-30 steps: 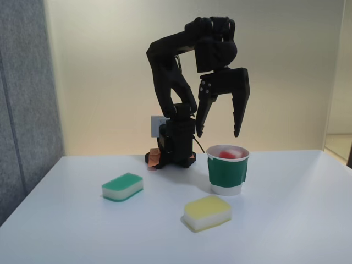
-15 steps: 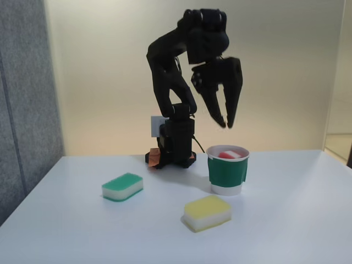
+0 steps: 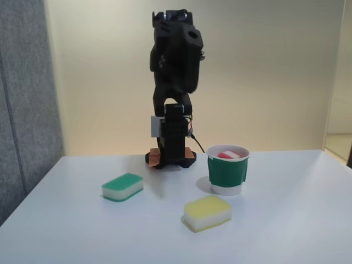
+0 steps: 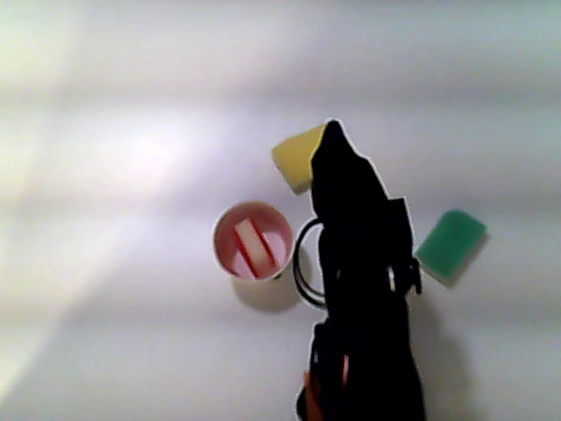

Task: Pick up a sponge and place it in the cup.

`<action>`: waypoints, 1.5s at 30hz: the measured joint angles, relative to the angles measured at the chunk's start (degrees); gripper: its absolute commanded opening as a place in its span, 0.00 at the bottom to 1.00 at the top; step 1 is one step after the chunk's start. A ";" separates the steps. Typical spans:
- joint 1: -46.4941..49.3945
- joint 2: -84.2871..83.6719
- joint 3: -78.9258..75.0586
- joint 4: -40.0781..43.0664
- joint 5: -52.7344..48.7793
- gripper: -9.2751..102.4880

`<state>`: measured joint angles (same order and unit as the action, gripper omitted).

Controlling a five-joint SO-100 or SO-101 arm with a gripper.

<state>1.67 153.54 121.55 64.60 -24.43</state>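
We see the arm folded upright over its base at the back of the white table in the fixed view, its upper housing turned toward the camera so that the gripper's fingers are hidden from us; we cannot tell whether they are spread or pressed together. In the other view, looking down, the gripper is a dark tapering silhouette whose tip points up the picture, and there too the fingers merge into one black shape. The cup, white with a dark green sleeve, stands upright on the table, below the folded arm and to its right in the fixed view; in the other view the cup sits to the left of the dark arm and a little lower in the picture than its tip. The sponge lies inside the cup, its red and white layers just showing above the rim, and from above we see the sponge standing on edge and slanted across the cup's inside. A yellow sponge lies flat nearer the camera than the cup, and in the other view the yellow sponge is partly covered by the gripper's tip. A green sponge lies flat on the table to the left of the arm's base.
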 measured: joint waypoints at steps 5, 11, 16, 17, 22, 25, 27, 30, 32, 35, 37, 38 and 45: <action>4.13 6.94 8.53 -3.60 0.62 0.08; 8.88 14.77 15.56 -6.59 15.03 0.08; 10.37 21.45 21.80 -6.42 22.41 0.08; 11.25 22.85 23.29 -6.42 23.47 0.08; 11.60 29.97 28.74 -3.78 26.02 0.08; 12.04 32.17 31.38 -1.67 26.19 0.08; 11.95 32.34 31.90 -0.70 25.14 0.08; 12.39 32.26 34.72 -0.70 24.79 0.08; 10.99 32.34 36.74 -0.70 24.52 0.08; 10.37 32.34 39.64 -0.70 24.52 0.08; 9.05 32.34 42.36 -0.70 24.52 0.08; 8.09 32.34 43.59 -0.70 24.52 0.08; 5.10 31.99 49.04 1.14 24.43 0.08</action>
<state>6.77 185.54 170.60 65.74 0.00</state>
